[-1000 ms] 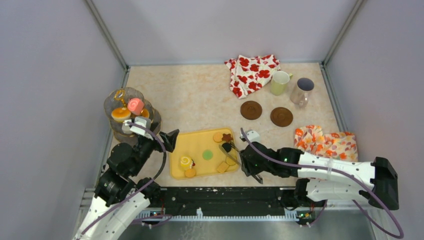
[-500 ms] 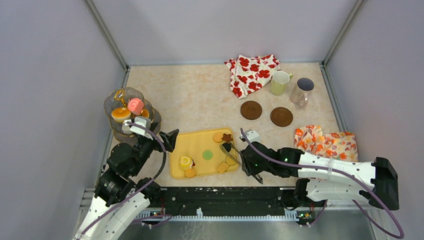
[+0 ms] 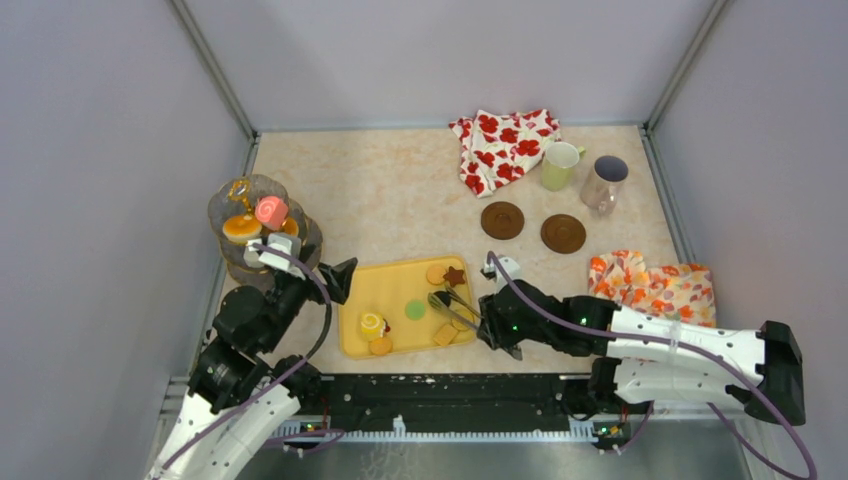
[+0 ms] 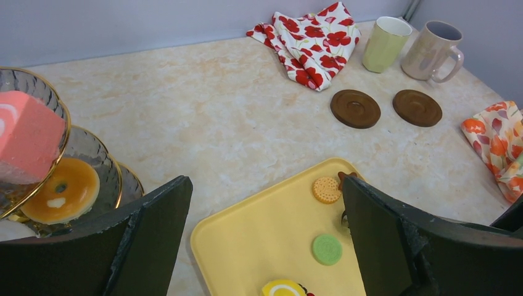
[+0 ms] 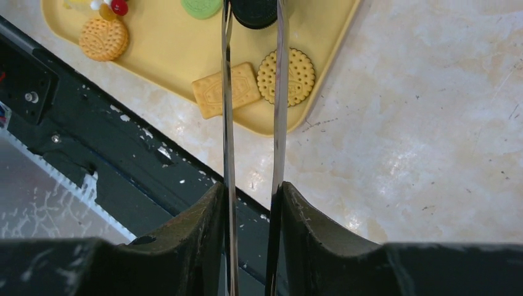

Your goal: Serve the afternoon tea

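Observation:
My right gripper is shut on the long metal tongs, whose tips close round a dark round biscuit over the yellow tray. On the tray lie a green biscuit, tan biscuits and a yellow swirl roll. My left gripper hangs open and empty between the tray and the tiered glass stand. The stand carries a pink swirl roll and an orange tart. A pale-yellow mug and a greyish mug stand at the back right.
Two brown coasters lie in front of the mugs. One red-flowered cloth is bunched at the back, and an orange-flowered one lies by the right wall. The black base rail runs under the tongs.
My right gripper has squeezed the tongs narrower and risen slightly over the tray. The left arm has not moved.

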Tool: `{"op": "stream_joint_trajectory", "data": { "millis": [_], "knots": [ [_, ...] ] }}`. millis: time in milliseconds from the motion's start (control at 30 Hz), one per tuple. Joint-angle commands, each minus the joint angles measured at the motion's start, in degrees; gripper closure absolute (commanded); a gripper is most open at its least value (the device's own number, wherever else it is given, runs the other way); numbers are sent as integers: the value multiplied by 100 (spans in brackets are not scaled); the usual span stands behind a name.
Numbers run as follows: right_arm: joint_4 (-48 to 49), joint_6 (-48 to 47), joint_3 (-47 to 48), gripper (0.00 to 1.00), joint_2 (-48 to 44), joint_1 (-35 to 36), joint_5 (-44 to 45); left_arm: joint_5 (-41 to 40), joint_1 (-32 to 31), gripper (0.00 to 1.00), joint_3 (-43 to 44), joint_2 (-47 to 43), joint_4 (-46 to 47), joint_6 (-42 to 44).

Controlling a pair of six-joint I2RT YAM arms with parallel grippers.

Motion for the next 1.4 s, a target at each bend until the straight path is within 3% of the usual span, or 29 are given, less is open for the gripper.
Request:
{"op": "stream_joint_trajectory", "data": {
  "millis": [0, 333, 800, 1100, 1367],
  "knots": [
    [643, -115, 373, 65, -20, -38, -42, -129, 16, 1, 470, -4, 113, 11],
    [1545, -423, 1049, 65, 800, -36, 64, -256, 12, 1, 1416, 47, -193, -61],
    [3147, -1224, 2789, 65, 2684, -46, 283, -174, 13, 1, 1921, -106, -536, -261],
    [3209, -1447, 4230, 64, 4201, -137, 58, -143, 12, 1, 2220, -48, -661, -225],
    [3148, -1450, 5066, 65, 4982, -173, -111, -172, 12, 1, 2324, -46, -746, -144]
  ]
}}
